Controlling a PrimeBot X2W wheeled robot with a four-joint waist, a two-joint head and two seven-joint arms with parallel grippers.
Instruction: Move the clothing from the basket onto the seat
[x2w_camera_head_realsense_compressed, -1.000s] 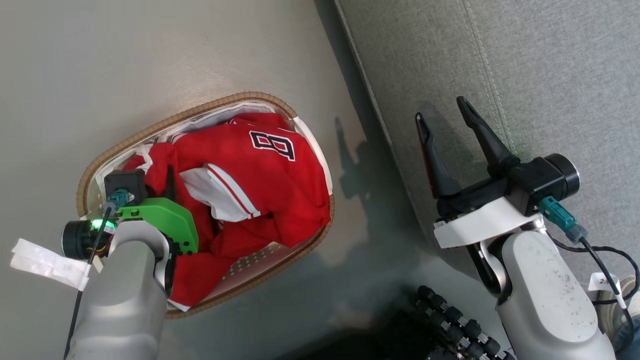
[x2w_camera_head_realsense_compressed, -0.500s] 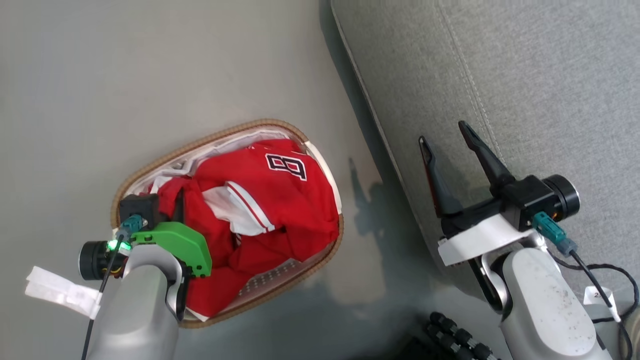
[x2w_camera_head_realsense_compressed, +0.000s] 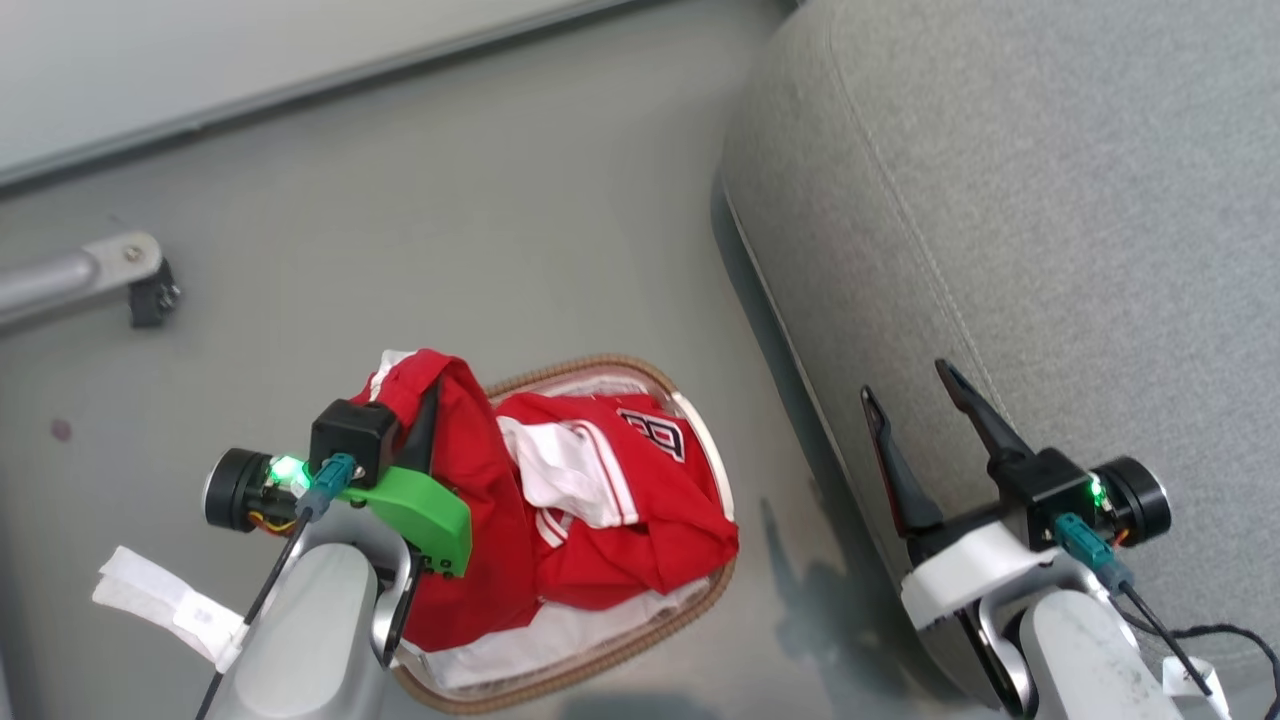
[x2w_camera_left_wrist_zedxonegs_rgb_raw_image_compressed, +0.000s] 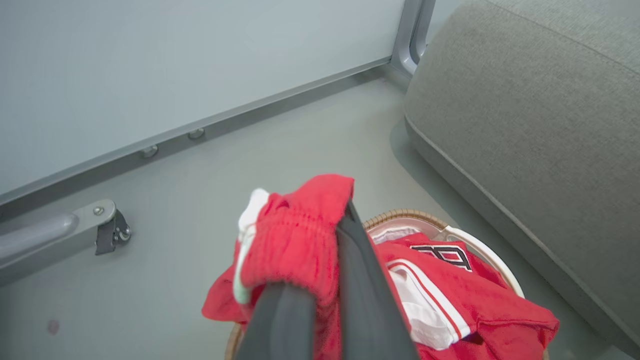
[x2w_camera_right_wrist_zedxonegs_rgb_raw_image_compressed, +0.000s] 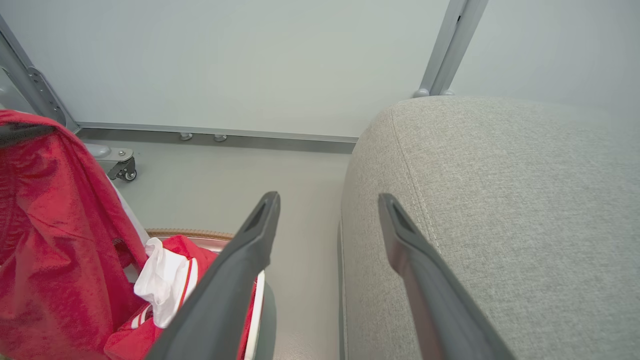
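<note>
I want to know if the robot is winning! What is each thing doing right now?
Left gripper: shut on the red garment.
Red garment: lifted up, lower end in the basket.
Jersey: crumpled in the basket.
Basket: on the floor, clothes inside.
Right gripper: open, empty.
Seat: no clothes on the part in view.

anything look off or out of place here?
Nothing spilled or damaged. The left claw is shut on one red garment, held above the basket with its tail trailing inside. The numbered jersey lies crumpled in the basket. White cloth bunches at the near rim. The right claw is open at the seat edge.
</note>
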